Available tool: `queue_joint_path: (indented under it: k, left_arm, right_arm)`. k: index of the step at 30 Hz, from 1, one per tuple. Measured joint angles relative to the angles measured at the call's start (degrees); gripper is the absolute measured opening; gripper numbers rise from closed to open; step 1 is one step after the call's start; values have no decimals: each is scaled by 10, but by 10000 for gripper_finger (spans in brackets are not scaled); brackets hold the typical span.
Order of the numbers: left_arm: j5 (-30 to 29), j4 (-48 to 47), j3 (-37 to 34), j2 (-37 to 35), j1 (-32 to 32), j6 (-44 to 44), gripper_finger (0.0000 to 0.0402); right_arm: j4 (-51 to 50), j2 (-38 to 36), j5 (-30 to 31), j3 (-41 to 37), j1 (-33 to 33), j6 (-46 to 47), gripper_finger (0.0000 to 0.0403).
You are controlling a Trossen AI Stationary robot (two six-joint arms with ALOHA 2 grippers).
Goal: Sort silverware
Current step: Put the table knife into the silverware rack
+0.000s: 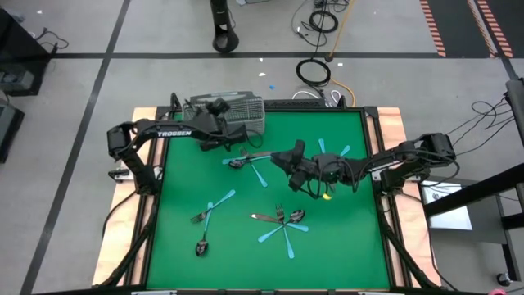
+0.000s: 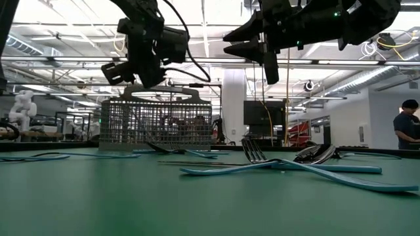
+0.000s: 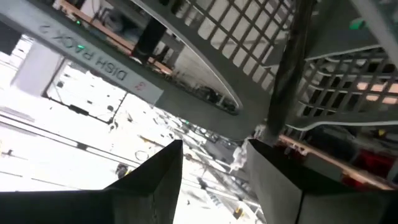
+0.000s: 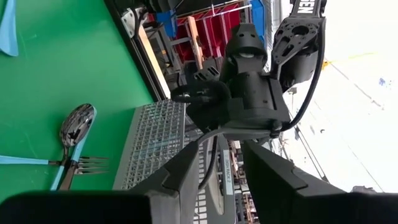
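At the far edge of the green worktop, toward its left corner, stood the grey wire-mesh basket. Its contents could not be made out through the mesh, so none are recorded. The left claw hung just in front of the basket, fingers spread and empty, with the basket wall across the upper part of its wrist view. The right claw hovered above the middle of the worktop, also spread and holding nothing.

The silverware all lay loose on the worktop: a crossed heap of forks and blue-handled pieces near the front centre, a spoon and fork pair toward the front left, and more pieces between the two claws near the basket.

Risks, as judged: the two claws were near each other over the same pieces, so a shared reach could bring them into collision. The left claw, so near the basket, might knock or shift it. Overlapping pieces in the heap might lift together or slip.
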Motion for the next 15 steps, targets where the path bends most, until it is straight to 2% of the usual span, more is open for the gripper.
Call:
queue_joint_path:
  k: [9, 12, 15]
  left_arm:
    - [-2, -2, 0, -53, -35, 31, 183]
    - [23, -2, 0, -85, -51, -3, 183]
    - [59, -1, 0, -114, -67, -82, 183]
  right_arm:
    - [5, 0, 41, 0, 27, -19, 118]
    - [16, 0, 45, 0, 38, 29, 118]
    - [34, 0, 85, 0, 53, 83, 118]
